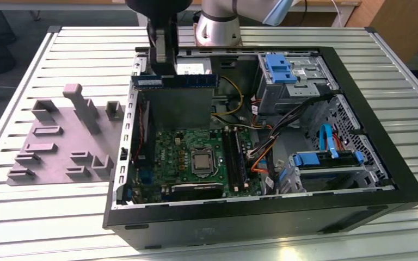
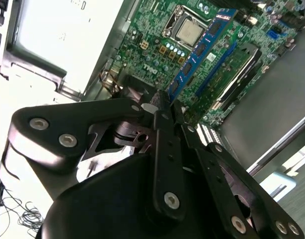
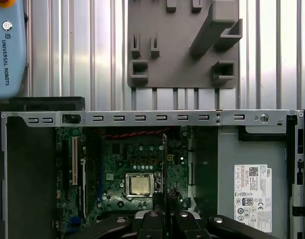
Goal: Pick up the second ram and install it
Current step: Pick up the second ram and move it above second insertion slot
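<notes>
The second ram (image 1: 191,81) is a long thin blue board with black chips. It hangs level above the back of the open computer case (image 1: 383,136), high over the motherboard (image 1: 187,147). My gripper (image 1: 163,75) is shut on it near its middle, slightly toward the exterior view's left. In the second wrist view the ram (image 2: 200,47) sticks out from between the fingers of the gripper (image 2: 165,102), over the processor. In the first wrist view the ram (image 3: 165,159) shows edge-on above the gripper (image 3: 165,201). The black memory slots (image 1: 234,157) lie beside the processor socket.
A grey plastic tray (image 1: 56,144) with upright pegs lies on the slatted table at the exterior view's left of the case. Inside the case are blue drive cages (image 1: 325,160), a bundle of cables (image 1: 267,147) and a metal crossbar (image 3: 142,118). A control pendant (image 3: 8,45) lies on the table.
</notes>
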Tool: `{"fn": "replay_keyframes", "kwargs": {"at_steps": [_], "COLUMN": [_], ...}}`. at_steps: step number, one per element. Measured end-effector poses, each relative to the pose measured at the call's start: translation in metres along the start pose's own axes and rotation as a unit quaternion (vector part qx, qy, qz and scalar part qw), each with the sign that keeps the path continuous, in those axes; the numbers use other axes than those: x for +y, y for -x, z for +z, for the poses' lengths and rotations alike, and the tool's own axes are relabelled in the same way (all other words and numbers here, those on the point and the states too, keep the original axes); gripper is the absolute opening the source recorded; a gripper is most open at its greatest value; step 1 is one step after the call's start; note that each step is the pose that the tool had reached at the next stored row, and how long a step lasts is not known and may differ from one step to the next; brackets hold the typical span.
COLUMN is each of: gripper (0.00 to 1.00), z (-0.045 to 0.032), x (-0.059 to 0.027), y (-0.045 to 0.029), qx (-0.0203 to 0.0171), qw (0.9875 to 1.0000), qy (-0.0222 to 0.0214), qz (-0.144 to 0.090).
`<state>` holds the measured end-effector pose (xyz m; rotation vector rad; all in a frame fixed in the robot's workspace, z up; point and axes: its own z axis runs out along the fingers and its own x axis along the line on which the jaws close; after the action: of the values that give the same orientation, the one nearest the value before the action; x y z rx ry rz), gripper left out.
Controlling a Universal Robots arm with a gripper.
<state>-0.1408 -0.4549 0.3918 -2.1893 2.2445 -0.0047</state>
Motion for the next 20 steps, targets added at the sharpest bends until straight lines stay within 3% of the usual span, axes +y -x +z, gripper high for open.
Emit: {"fn": "replay_keyframes", "kwargs": {"at_steps": [20], "gripper": [0.14], "z": [0.0002], "x": [-0.0355], "y": [0.0009], "qx": [0.0], "qw": [1.0], "qy": [0.0], "qz": [0.0]}}
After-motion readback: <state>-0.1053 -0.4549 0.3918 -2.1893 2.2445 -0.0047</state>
